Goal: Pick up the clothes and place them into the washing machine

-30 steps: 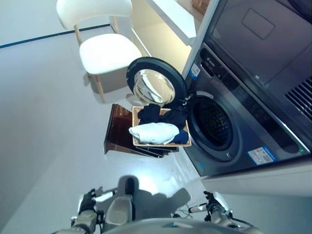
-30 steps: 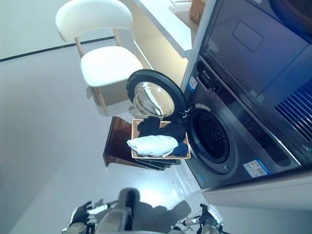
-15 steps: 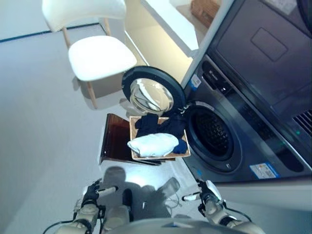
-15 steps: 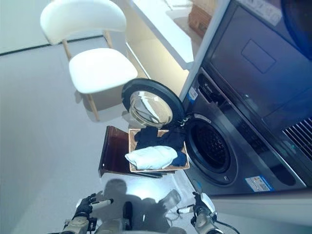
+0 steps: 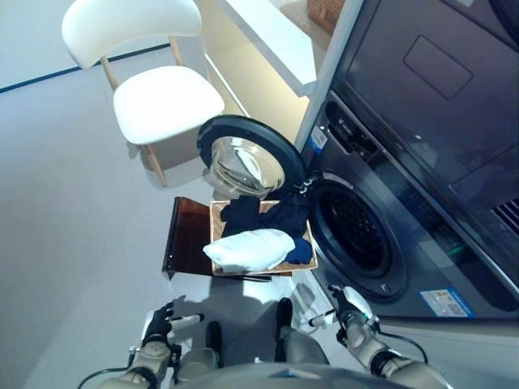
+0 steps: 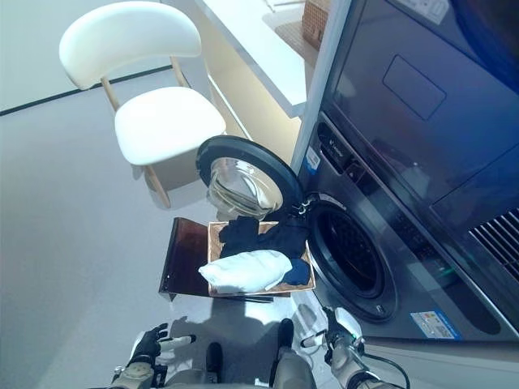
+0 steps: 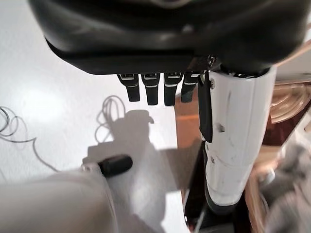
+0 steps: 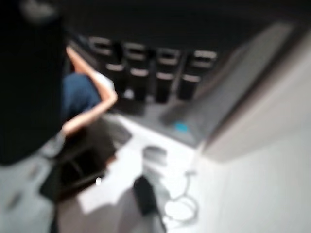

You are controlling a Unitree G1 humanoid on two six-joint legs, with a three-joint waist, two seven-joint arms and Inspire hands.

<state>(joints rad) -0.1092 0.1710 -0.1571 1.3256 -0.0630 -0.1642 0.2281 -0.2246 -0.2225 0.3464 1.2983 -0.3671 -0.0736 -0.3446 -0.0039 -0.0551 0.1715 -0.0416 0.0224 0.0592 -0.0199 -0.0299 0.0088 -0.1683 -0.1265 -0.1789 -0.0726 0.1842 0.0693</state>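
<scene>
A wooden basket (image 5: 217, 243) sits on a low dark stand (image 5: 185, 237) in front of the washing machine (image 5: 381, 194). It holds a white garment (image 5: 247, 248) at the front and dark blue clothes (image 5: 272, 217) behind. The machine's round door (image 5: 247, 158) stands swung open to the left, and the drum opening (image 5: 357, 240) is dark. My left hand (image 5: 162, 324) hangs low at the lower left, fingers straight, holding nothing. My right hand (image 5: 345, 306) is low at the lower right, close to the machine's front, fingers relaxed and empty. Both hands are well short of the basket.
A white chair (image 5: 158, 89) with wooden legs stands on the floor beyond the open door. A white counter (image 5: 272, 36) runs along the machine's far side, with a wicker box (image 6: 316, 12) on it. Grey floor (image 5: 73, 219) lies to the left.
The camera has shifted, so the whole scene sits differently. Both hands have risen a little into view and come slightly forward; the right hand is nearer the machine's front. The clothes have not moved.
</scene>
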